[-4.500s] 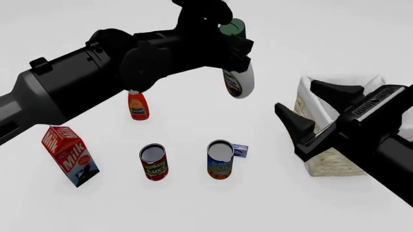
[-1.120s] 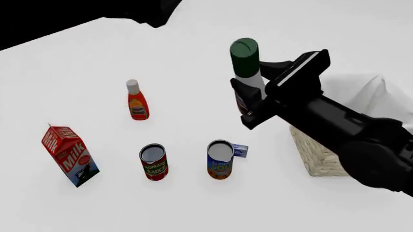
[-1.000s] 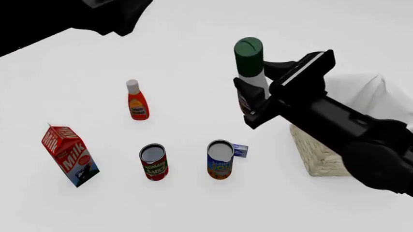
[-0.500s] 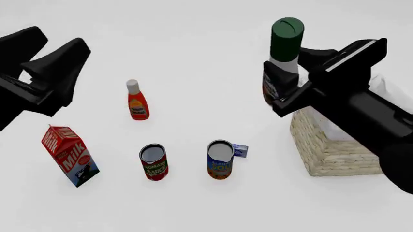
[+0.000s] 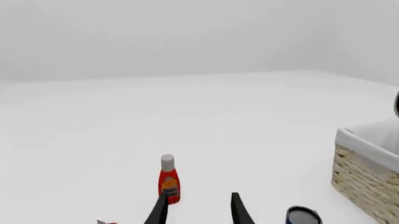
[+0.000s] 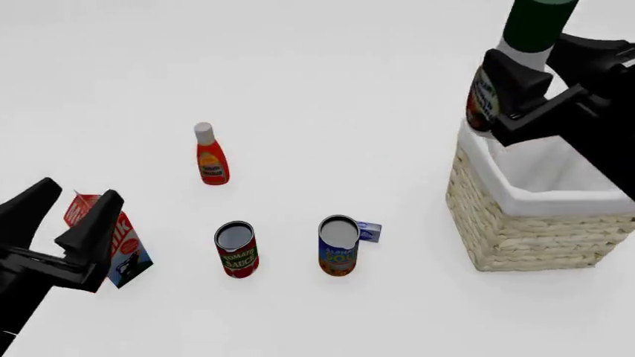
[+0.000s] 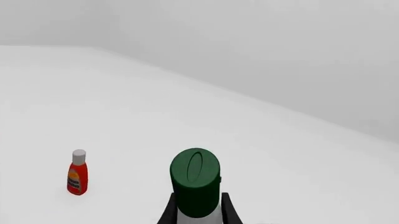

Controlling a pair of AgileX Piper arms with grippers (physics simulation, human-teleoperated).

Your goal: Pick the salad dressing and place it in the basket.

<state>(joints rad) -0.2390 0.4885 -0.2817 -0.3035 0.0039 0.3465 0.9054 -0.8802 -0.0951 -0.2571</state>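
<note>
Right gripper [image 6: 531, 93] clamps the white pear-shaped, green-capped salad dressing [image 6: 514, 52], upright, above the square straw wicker basket's [image 6: 516, 230] far-left rim; interior lies rightward and nearer. Left gripper [image 6: 65, 219] gapes empty.

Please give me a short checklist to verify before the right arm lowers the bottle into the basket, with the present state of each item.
1. Right gripper jaws closed on the white pear-shaped salad dressing bottle with dark green cap: ok.
2. Bottle upright: ok, cap on top.
3. Bottle over the square woven wicker basket with white cloth lining: cannot tell; in the front view it seems above the far left rim, not the middle.
4. Basket interior free: ok for the visible part; the right arm hides the rest.
5. Left gripper away from the basket, jaws open: ok, near the red milk carton.
</note>
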